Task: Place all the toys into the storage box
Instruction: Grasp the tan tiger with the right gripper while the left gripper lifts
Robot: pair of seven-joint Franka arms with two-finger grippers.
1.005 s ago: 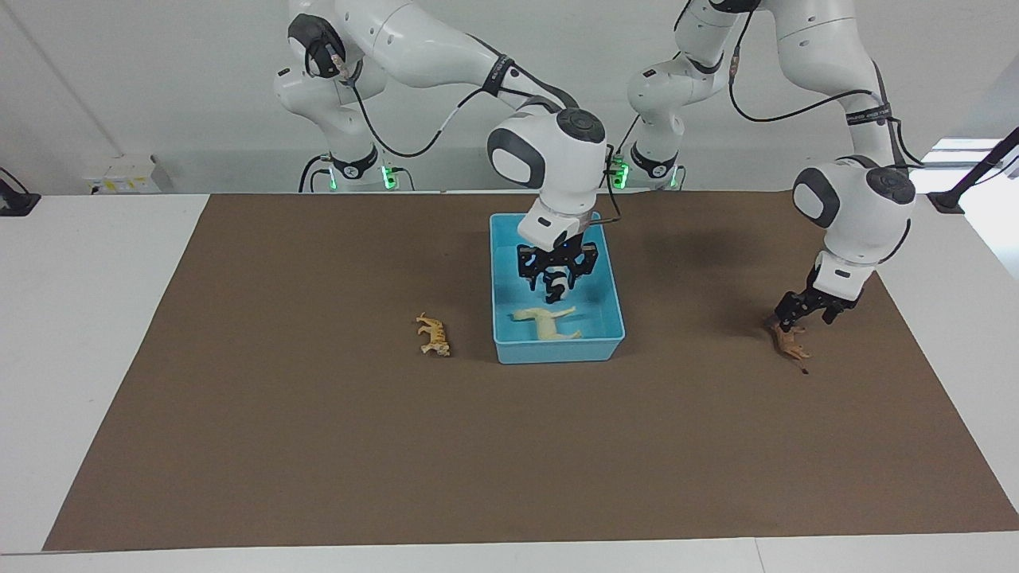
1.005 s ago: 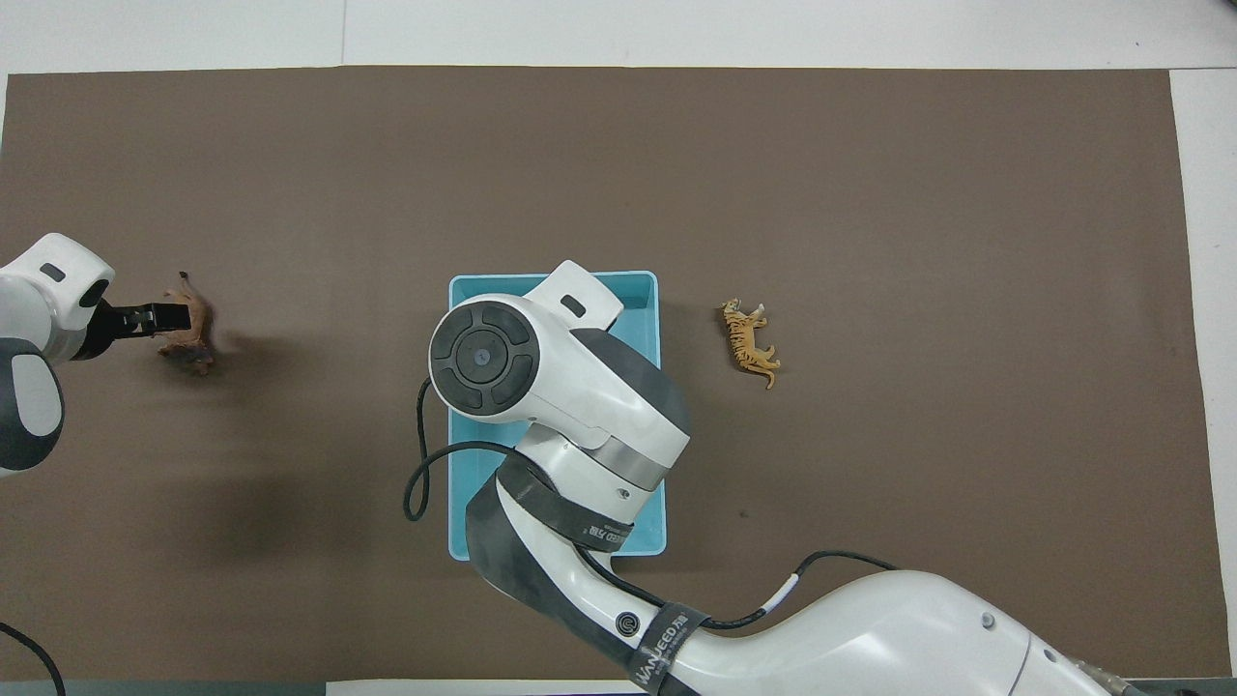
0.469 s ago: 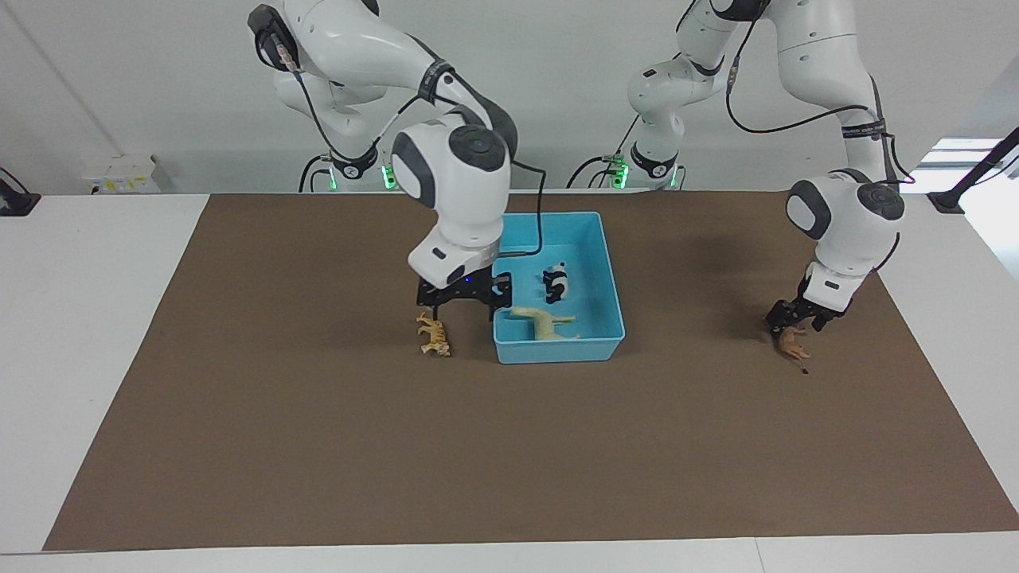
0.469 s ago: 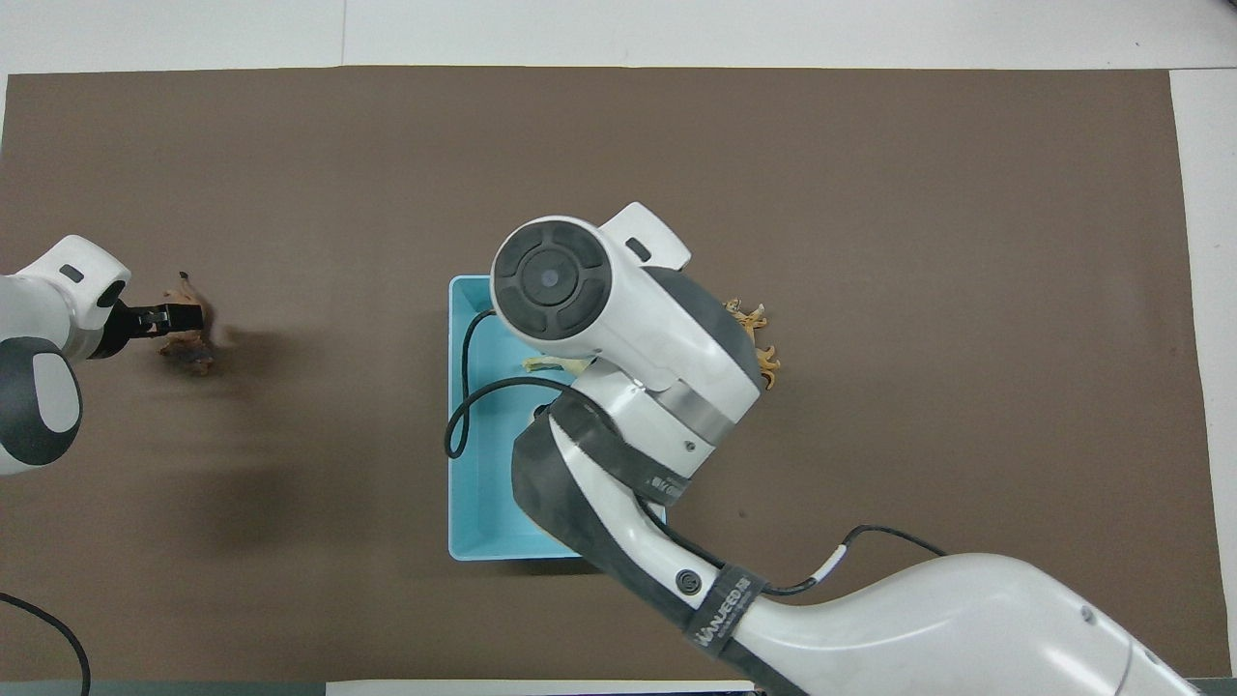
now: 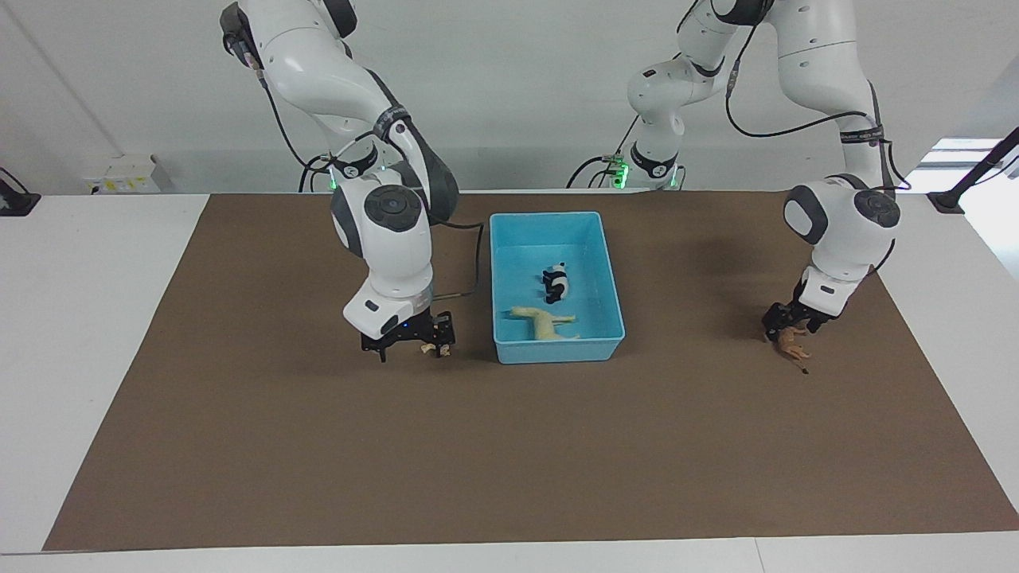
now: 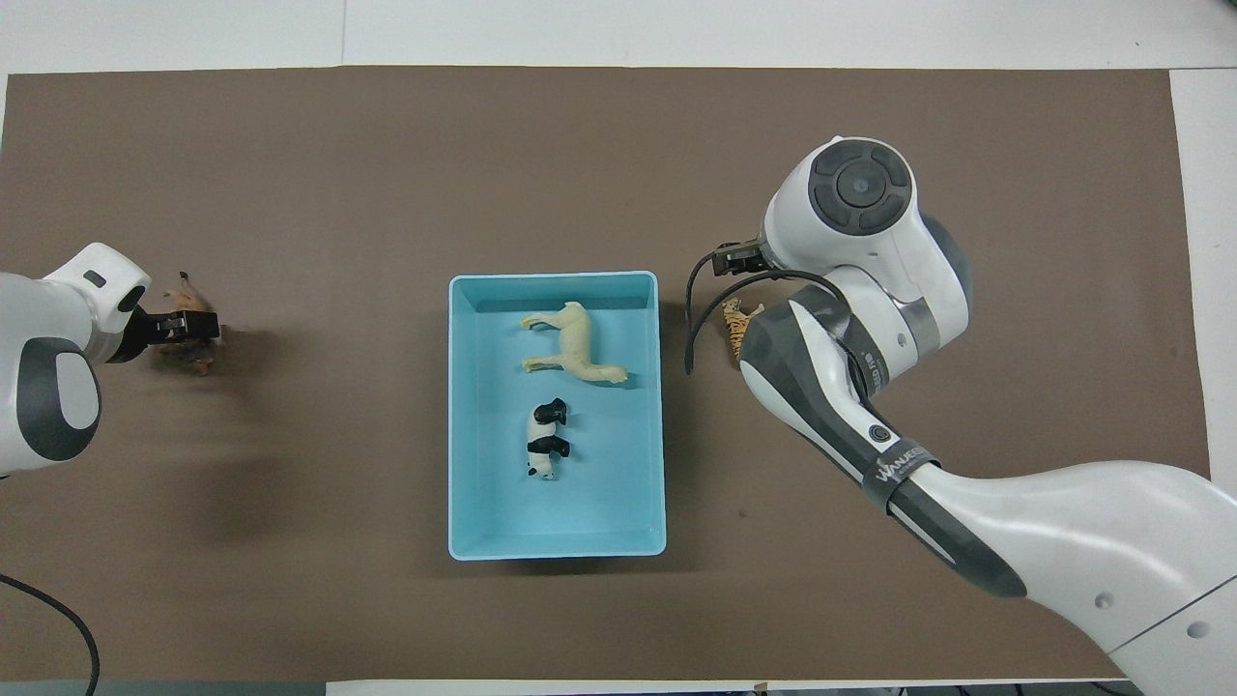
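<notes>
The light blue storage box (image 5: 557,348) stands mid-table and also shows in the overhead view (image 6: 460,416). In it lie the cream horse (image 5: 544,322) (image 6: 576,343) and the panda (image 5: 555,282) (image 6: 547,441). The orange tiger (image 5: 440,350) (image 6: 736,322) lies on the mat beside the box, toward the right arm's end. My right gripper (image 5: 407,350) is open and still well above the tiger, which is mostly hidden by it. The brown lion (image 5: 793,345) (image 6: 200,343) lies toward the left arm's end. My left gripper (image 5: 784,322) (image 6: 184,325) is down on it.
A brown mat (image 5: 509,461) covers most of the white table (image 5: 87,318). The right arm's cable (image 6: 698,319) loops beside the box. Nothing else stands on the mat.
The right gripper let the panda go in the box, then swung out and down toward the tiger. The left gripper sank lower onto the lion.
</notes>
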